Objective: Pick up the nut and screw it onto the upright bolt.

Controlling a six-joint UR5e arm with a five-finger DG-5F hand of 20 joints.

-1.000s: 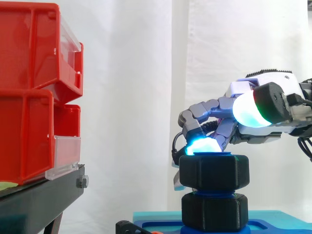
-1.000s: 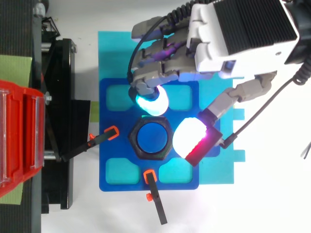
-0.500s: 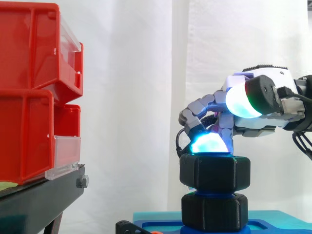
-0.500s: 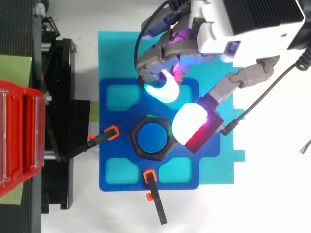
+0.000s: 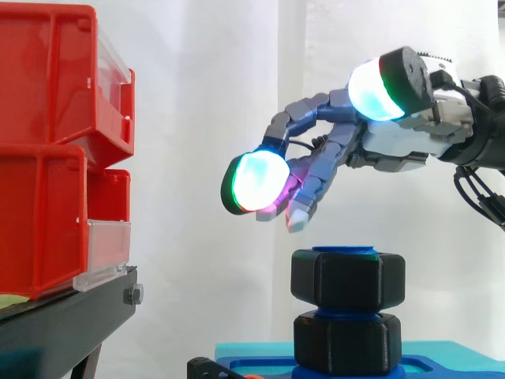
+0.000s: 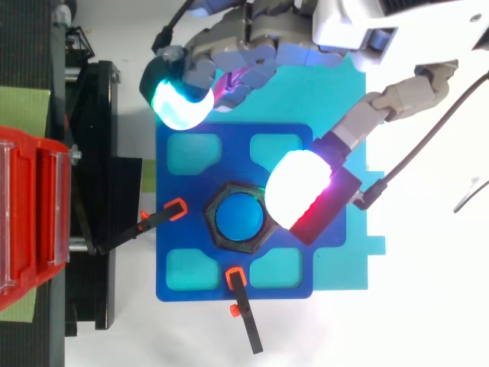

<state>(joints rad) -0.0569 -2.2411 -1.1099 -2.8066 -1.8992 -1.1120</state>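
The hand (image 5: 398, 142) hovers above the bolt with its fingers spread and loosely bent, gripping nothing. Seen from the side, one fingertip (image 5: 256, 183) glows cyan-green well to the left of and above the black hexagonal nut (image 5: 347, 278), with clear air between them. The thumb pad (image 6: 299, 188) glows white with a red edge and, from above, overlaps the nut's right side, though the side view shows it held high. The nut sits threaded near the top of the upright blue bolt (image 6: 239, 218), whose flat end shows just above it. A second black hexagonal piece (image 5: 347, 341) sits on the bolt below the nut. The bolt rises from the middle of a blue fixture plate (image 6: 229, 157), which lies on a cyan mat (image 6: 321, 103) on the white bench (image 6: 428, 306). Two black clamps with orange tips (image 6: 176, 208) (image 6: 235, 277) point at the plate from the left and front. Stacked red bins (image 5: 47, 142) stand on a black stand (image 5: 63, 316) to the left.
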